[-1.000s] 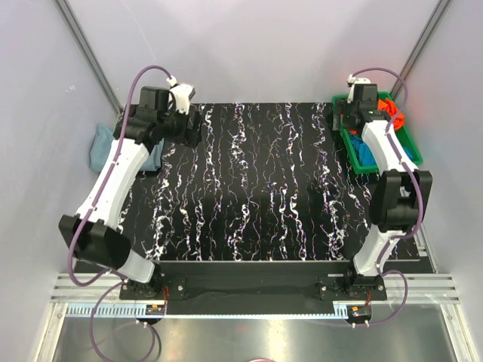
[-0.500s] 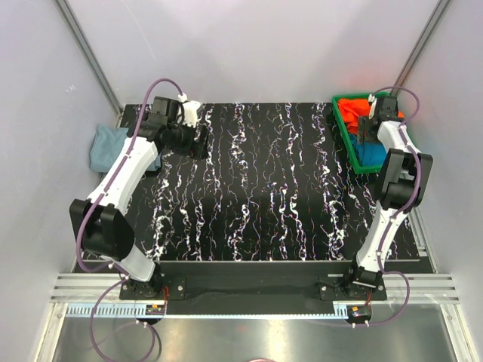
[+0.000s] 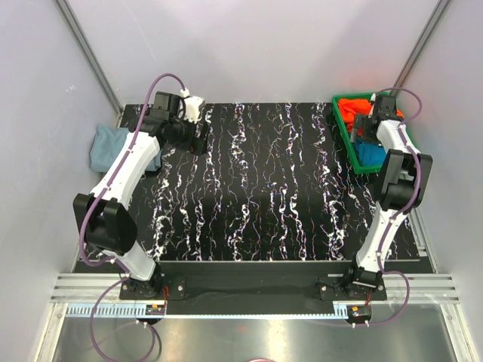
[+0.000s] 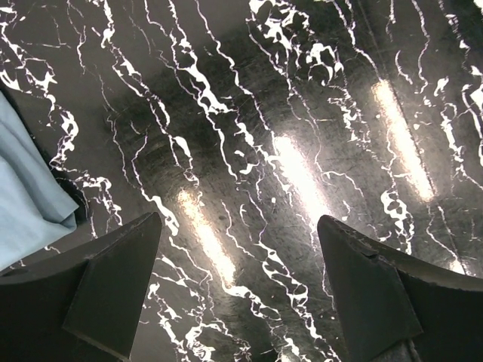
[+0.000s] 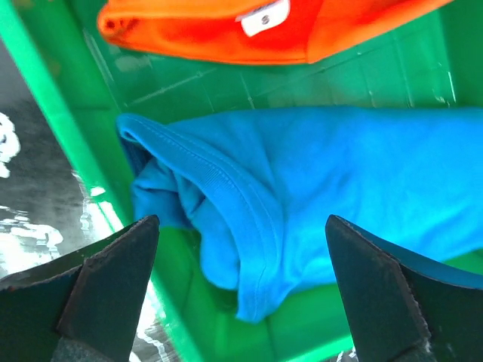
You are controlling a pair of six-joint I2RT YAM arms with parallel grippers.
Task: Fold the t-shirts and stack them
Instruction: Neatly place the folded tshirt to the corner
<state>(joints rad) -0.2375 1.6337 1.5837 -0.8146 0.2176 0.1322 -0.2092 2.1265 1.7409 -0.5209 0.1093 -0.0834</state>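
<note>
A folded grey-blue t-shirt [image 3: 108, 145] lies at the table's far left edge; its corner shows in the left wrist view [image 4: 26, 200]. My left gripper [image 3: 198, 141] is open and empty over bare table, right of that shirt. The orange t-shirt [image 3: 353, 110] and the teal-blue t-shirt [image 3: 371, 154] lie crumpled in the green tray [image 3: 346, 134] at the far right. My right gripper [image 3: 362, 136] is open above the tray. In the right wrist view it [image 5: 241, 283] hovers over the teal-blue shirt [image 5: 317, 188], with the orange shirt [image 5: 226, 30] and its white label beyond.
The black marbled table top [image 3: 264, 188] spans the middle between the arms. White walls and metal posts stand close behind and at both sides. The tray's green wall [image 5: 53, 128] runs by my right gripper's left finger.
My right gripper has moved lower over the tray. My left gripper has moved slightly down.
</note>
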